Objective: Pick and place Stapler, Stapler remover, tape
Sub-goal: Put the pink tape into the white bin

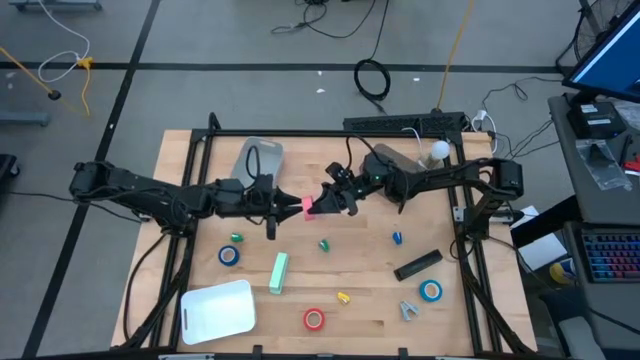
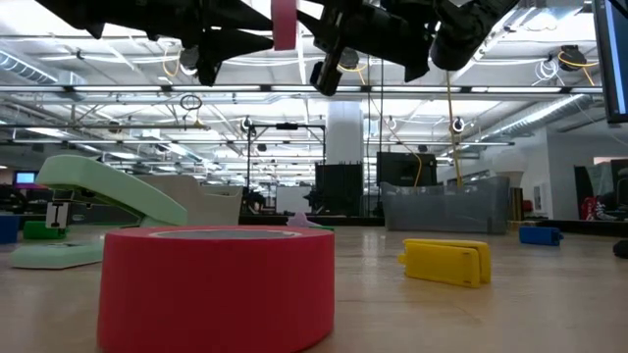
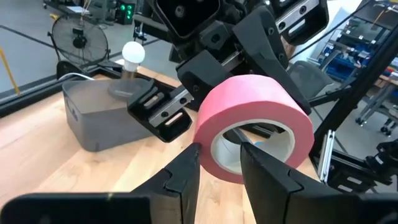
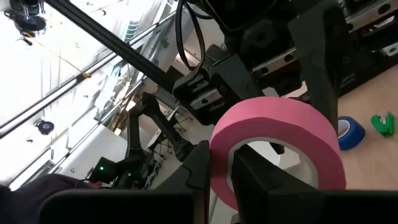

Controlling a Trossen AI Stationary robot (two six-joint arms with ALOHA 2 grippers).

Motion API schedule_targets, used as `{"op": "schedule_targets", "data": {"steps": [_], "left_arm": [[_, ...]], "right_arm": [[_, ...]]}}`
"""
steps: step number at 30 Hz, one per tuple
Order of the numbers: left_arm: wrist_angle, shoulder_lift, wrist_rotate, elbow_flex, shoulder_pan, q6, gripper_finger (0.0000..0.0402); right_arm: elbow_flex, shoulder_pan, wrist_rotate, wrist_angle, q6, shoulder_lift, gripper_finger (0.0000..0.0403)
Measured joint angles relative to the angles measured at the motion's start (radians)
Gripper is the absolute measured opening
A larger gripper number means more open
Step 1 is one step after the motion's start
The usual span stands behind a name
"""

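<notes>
- We see both grippers meeting above the middle of the table in the high view, each pinching the same pink roll of tape [image 1: 308,207] from opposite sides.
- The left gripper [image 3: 219,163] has its fingers closed on the roll's wall, one finger outside, one inside the core.
- The right gripper [image 4: 219,167] grips the roll the same way, its fingers pressed on the wall from the other side.
- The roll hangs in the air, clear of the table [image 1: 180,180].
- Below it, toward the lower centre of the high view, lie a green stapler [image 1: 279,272], a red roll [image 1: 314,319] and a small yellow piece [image 1: 344,298].
- At lower left we see a blue roll [image 1: 229,255] and a white tray [image 1: 218,311].
- At lower right sit a black stapler [image 1: 417,265], another blue roll [image 1: 431,291] and a metal staple remover [image 1: 408,311].
- A grey box [image 1: 258,160] sits at the upper centre, behind the left arm.
</notes>
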Motion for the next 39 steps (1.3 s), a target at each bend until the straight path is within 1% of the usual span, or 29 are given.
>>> {"op": "schedule_targets", "data": {"steps": [10,16,24,34,36,39], "left_arm": [[-0.004,-0.002,0.016,0.001,0.000,0.000,0.0120],[-0.002,-0.002,0.053,0.001,-0.001,-0.027,0.0120],[0.000,-0.002,0.054,0.001,0.003,-0.041,0.0120],[-0.002,-0.002,0.065,0.001,0.037,-0.046,0.0121],[0.002,0.000,0.080,0.005,0.045,-0.049,0.0126],[0.003,-0.001,0.092,0.005,0.051,-0.072,0.0146]], "right_arm": [[0.000,0.013,-0.039,0.000,0.044,-0.002,0.0031],[0.000,0.014,-0.054,0.000,0.055,-0.002,0.0031],[0.001,0.013,-0.054,0.000,0.079,-0.003,0.0031],[0.002,0.013,-0.057,-0.001,0.105,-0.003,0.0031],[0.003,0.014,-0.058,0.001,0.108,-0.002,0.0031],[0.004,0.015,-0.064,0.002,0.109,-0.002,0.0031]]}}
